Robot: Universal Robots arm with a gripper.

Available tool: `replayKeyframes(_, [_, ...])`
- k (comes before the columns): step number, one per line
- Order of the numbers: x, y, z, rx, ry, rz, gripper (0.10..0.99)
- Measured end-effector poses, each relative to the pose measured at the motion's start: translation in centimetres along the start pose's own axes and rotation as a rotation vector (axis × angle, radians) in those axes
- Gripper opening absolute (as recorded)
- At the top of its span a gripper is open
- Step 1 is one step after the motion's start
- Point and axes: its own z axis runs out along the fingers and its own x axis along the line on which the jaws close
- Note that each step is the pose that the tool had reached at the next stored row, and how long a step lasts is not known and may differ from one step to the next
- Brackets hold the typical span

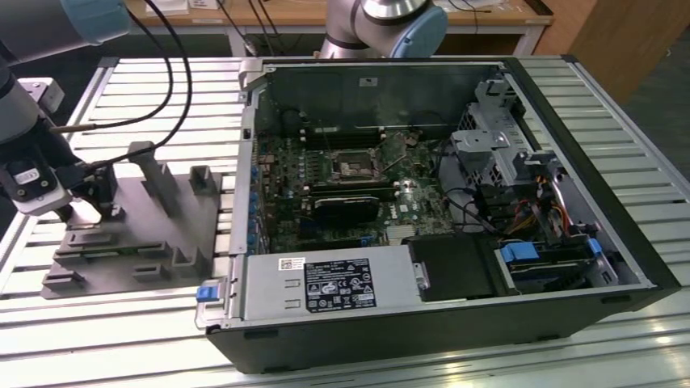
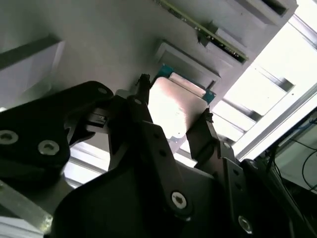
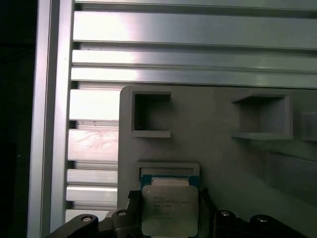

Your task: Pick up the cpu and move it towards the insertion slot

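The hand (image 2: pixel 173 101) is closed on the cpu (image 3: pixel 171 208). In both wrist views its two black fingers (image 2: pixel 143 116) press on two opposite sides of the flat silver square. The cpu sits right at a shallow square pocket of the grey block (image 3: pixel 213 153), and I cannot tell if it is lifted off it. The grey block lies on the bench (image 1: pixel 161 89), which is made of shiny metal slats. In the exterior view the hand is over the block, at the exterior view's left. Just beside the block lies an open computer (image 1: pixel 431 339). The insertion slot (image 1: pixel 354 167) is inside it, on the green board (image 1: pixel 286 186), well apart from the hand.
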Motion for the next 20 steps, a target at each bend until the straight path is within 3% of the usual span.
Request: replayKeyframes(20, [0.01,0.07,-1.83,0.0,-0.0004,0.0,0.545])
